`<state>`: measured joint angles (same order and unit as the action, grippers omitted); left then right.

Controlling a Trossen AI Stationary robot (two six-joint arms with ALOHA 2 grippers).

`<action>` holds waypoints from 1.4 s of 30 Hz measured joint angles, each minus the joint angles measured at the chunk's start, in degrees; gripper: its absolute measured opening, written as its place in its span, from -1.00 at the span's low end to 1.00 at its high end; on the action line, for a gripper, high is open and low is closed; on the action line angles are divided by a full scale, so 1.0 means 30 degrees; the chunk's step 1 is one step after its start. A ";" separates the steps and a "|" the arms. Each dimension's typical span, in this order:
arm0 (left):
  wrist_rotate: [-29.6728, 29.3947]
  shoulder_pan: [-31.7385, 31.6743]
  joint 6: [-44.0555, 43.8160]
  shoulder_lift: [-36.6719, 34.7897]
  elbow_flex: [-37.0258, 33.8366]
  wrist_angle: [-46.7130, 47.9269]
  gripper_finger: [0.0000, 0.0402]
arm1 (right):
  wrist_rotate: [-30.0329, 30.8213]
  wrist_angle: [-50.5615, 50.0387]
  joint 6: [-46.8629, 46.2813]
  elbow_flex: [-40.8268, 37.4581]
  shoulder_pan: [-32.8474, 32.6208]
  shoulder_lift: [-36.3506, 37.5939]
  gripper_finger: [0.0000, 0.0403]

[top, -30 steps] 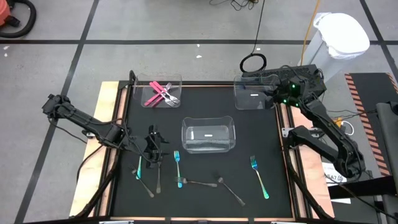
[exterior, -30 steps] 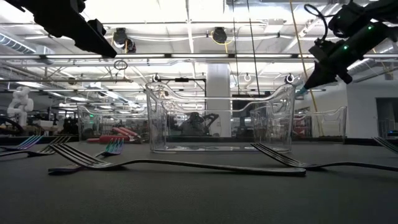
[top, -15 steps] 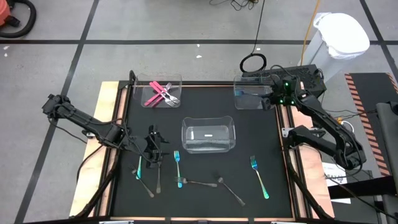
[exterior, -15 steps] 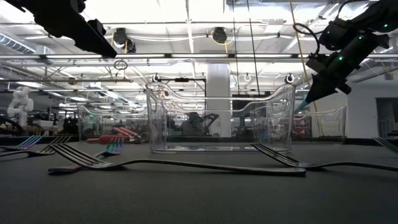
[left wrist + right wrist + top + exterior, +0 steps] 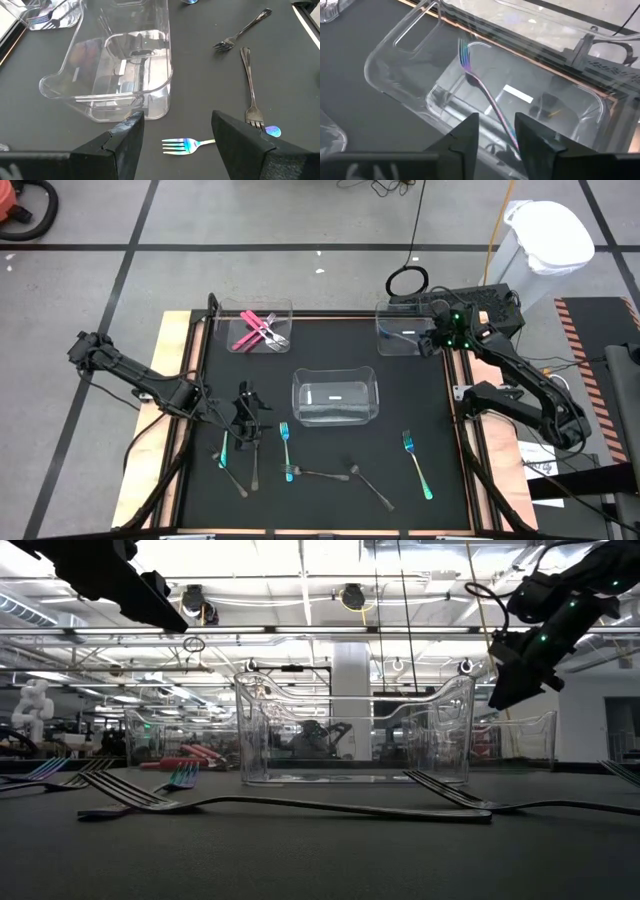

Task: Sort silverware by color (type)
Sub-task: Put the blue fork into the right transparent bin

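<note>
My right gripper hovers open over the far right clear bin. An iridescent blue fork lies slanted inside that bin, tines up near a wall, handle running back between my fingers. Pink forks lie in the far left bin. My left gripper hangs open above the left part of the mat; a blue fork lies on the mat below it. More blue forks and grey forks lie along the near side. My right gripper has the fork's handle passing between its two fingers, close to one finger. I cannot tell whether that finger touches it. The fork's other parts rest inside the bin. My left gripper touches nothing.
An empty clear bin stands mid-mat, between the two arms. A teal fork and a grey one lie just near of my left gripper. A white bucket stands off the table at far right.
My right gripper has sunk toward the far right bin and tipped further down, carrying the blue fork in. In the low view its tip, drawn to a point around the fork before, now stands wider, and the fork no longer shows below it.
</note>
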<state>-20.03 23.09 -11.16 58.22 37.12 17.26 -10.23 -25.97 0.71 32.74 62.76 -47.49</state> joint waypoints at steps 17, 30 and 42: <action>-0.0045 -0.0007 0.0000 0.0000 -0.0007 -0.0007 0.16 | 0.1412 -0.0230 -0.0890 -0.0002 -0.2186 0.3145 -0.20; -0.0146 -0.0022 0.1035 0.0007 -0.0007 -0.1799 0.16 | -0.1192 -0.0008 -0.3869 -0.0009 -0.7169 0.7168 -0.21; -0.0138 -0.0022 0.1297 0.0007 -0.0007 -0.1626 0.16 | -0.1090 0.5310 -0.4256 -0.0016 -1.2636 0.5232 -0.21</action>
<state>-20.45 23.03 -7.27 58.24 37.10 12.38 -13.50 -10.04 -12.06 32.69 24.86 -31.79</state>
